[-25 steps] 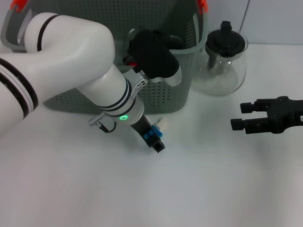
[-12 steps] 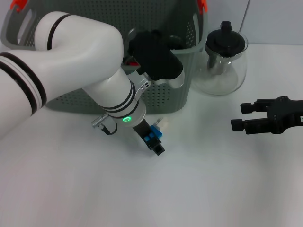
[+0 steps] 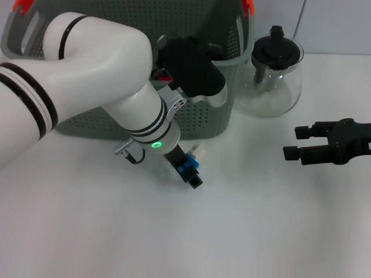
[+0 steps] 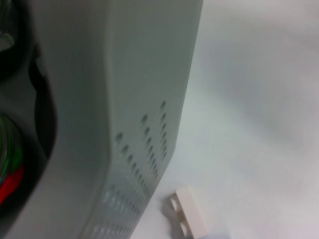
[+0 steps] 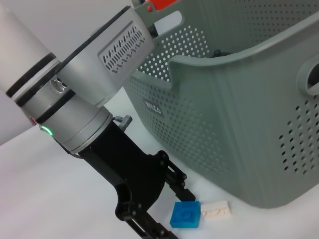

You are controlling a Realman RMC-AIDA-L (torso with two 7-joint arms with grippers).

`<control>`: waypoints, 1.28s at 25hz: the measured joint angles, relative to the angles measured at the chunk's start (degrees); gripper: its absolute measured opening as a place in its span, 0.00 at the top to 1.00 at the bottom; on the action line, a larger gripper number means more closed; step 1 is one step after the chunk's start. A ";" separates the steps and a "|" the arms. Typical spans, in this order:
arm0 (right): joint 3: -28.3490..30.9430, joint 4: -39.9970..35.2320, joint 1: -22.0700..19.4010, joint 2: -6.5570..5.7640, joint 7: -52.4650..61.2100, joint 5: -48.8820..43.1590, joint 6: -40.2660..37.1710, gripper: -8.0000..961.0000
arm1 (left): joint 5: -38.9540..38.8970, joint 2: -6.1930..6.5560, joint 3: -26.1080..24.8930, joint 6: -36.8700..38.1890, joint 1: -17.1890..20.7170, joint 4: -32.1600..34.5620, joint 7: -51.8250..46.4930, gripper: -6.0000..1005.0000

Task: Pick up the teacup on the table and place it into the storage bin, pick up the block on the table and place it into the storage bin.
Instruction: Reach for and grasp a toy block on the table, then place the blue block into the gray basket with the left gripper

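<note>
head view, left to right: the left arm [image 3: 87, 92] reaches across the bin's front, its wrist showing a green light [image 3: 154, 145]. the left gripper [image 3: 189, 171] points down at the table [image 3: 243, 226] just in front of the bin [image 3: 191, 119]. a blue block [image 3: 186, 168] sits between its fingers; whether they are actually clamped on it i cannot tell. in the right wrist view the blue block [image 5: 185, 215] lies flat on the table at the dark fingers [image 5: 172, 175], and a small white block [image 5: 216, 209] lies just beside it, close to the bin's wall [image 5: 239, 139]. the left wrist view shows that white block [image 4: 191, 215] on the table right at the foot of the perforated bin [image 4: 134, 124], with something red [image 4: 12, 181] and dark inside the bin, too blurred to name.

the bin stands at the back of the table, orange clips [image 3: 248, 7] on its handles and a small label [image 5: 152, 106] on its side. no teacup can be made out clearly.

to the right of the bin, touching or nearly so, stands a glass teapot [image 3: 272, 81] with a black lid [image 3: 277, 51].

farthest right, the right gripper [image 3: 295, 143] hovers low over the table, well apart from the blocks, its fingers [image 3: 303, 132] spread with nothing between them.
</note>
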 joint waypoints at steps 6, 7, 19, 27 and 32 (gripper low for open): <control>0.00 0.00 0.00 0.00 -0.09 0.02 0.00 0.13 | 0.08 0.08 -0.03 -0.35 -0.10 -0.11 0.00 0.38; 0.00 0.00 0.00 0.00 -0.09 0.02 0.00 0.13 | 0.08 0.08 -0.02 -0.40 -0.10 -0.12 0.00 0.42; 0.00 0.00 -0.21 0.00 -0.06 0.01 -0.03 0.13 | 0.07 0.28 -2.91 7.80 3.79 8.36 0.96 0.58; 0.00 0.00 -0.71 0.00 -0.03 0.02 -0.02 0.13 | -20.28 0.45 -30.65 34.29 13.94 30.17 15.52 0.55; -0.01 0.00 -0.55 0.19 -0.06 0.02 -0.14 0.13 | -37.74 3.41 -47.14 37.59 10.25 28.18 21.13 0.54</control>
